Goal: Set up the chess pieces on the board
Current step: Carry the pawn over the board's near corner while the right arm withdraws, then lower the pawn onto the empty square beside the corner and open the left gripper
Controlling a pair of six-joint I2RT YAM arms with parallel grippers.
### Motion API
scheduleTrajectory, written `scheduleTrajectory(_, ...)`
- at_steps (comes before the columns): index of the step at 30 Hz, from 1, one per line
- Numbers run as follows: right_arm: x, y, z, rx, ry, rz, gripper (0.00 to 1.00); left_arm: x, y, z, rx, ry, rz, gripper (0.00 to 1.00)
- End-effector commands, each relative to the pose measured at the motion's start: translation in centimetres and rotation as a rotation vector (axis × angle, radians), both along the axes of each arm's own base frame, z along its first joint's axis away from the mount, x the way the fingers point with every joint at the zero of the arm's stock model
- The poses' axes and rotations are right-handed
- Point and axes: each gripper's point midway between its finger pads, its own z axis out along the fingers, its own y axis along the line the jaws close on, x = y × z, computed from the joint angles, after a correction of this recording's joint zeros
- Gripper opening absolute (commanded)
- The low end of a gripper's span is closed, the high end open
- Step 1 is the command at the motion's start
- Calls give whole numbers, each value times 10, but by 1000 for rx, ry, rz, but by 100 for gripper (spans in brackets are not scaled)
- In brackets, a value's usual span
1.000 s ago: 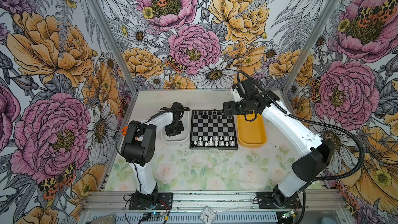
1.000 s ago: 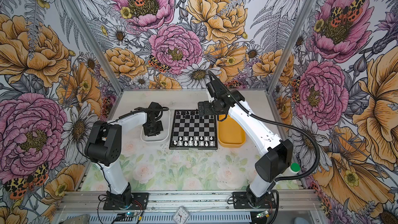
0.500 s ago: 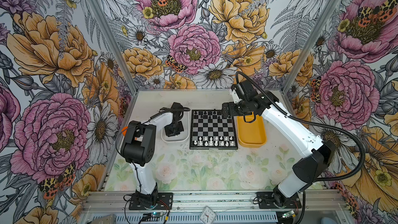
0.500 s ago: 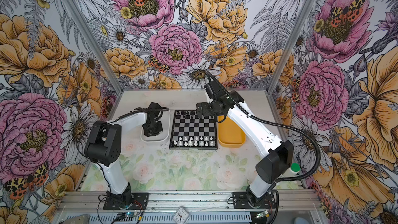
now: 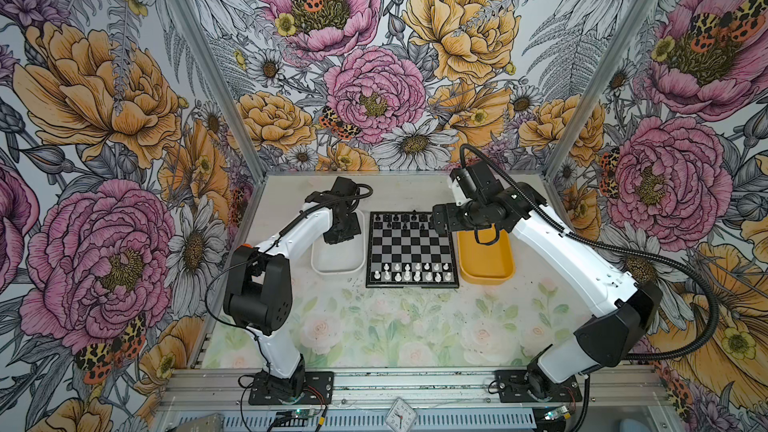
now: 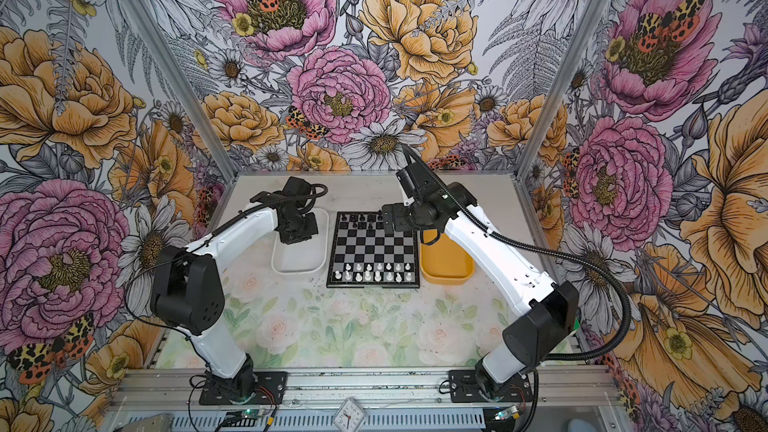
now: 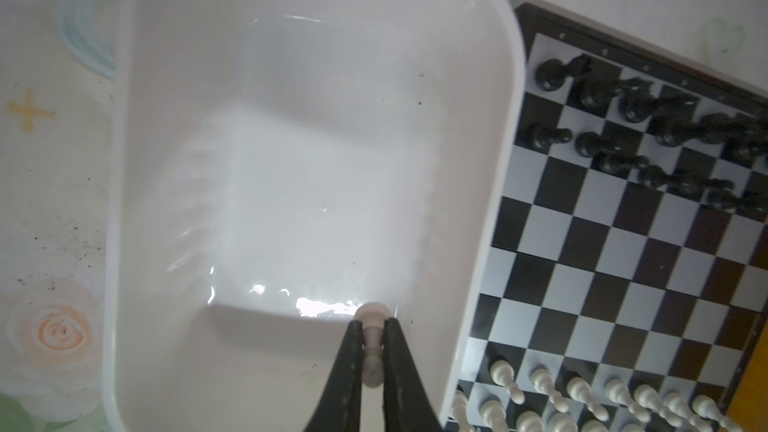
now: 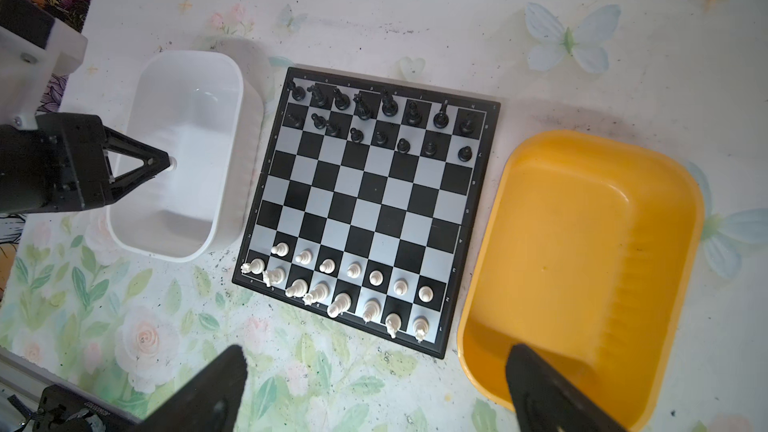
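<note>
Over the white tray [image 5: 338, 258], at 9 o'clock of the board [image 5: 412, 248], a white pawn [image 7: 371, 312] is pinched by the left end effector [image 7: 373, 324]; the right end effector [image 8: 374, 353] is spread wide, empty.

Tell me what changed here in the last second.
The left gripper, shut on a small white plastic pawn, rose from the white rectangular plastic tray. The open right gripper barely shifted near the black-and-silver checkered chessboard. The placed pieces and the yellow plastic tray stayed put.

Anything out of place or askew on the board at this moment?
Mildly: the black pawns on the board form a ragged line, two near the white tray crowding together off-centre. Nothing looks spilled.
</note>
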Motion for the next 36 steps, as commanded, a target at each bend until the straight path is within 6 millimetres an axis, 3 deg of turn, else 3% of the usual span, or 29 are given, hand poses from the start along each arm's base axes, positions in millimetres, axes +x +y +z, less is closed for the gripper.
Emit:
scheduleTrajectory(1,-10,-9,13,8,-41,-21,100,-8,-25,17,-14,-22,-42,12)
scheduleTrajectory(6,-23,-19,13,5,-49,-26,100,-17,-59,23,-22,-30,-92,12)
scheduleTrajectory(13,-35,-28,14,6,-62,-31,100,-33,-82,8,-6,7,-125,12)
scheduleTrajectory(20,-40,-33,16,4,-74,-35,100,-44,-86,-16,19,67,-137,11)
scheduleTrajectory(24,-40,-34,16,5,-72,-39,100,-48,-84,-40,57,120,-142,10)
scheduleTrajectory(36,-35,-31,17,5,-70,-38,100,-51,-79,-57,63,151,-146,11)
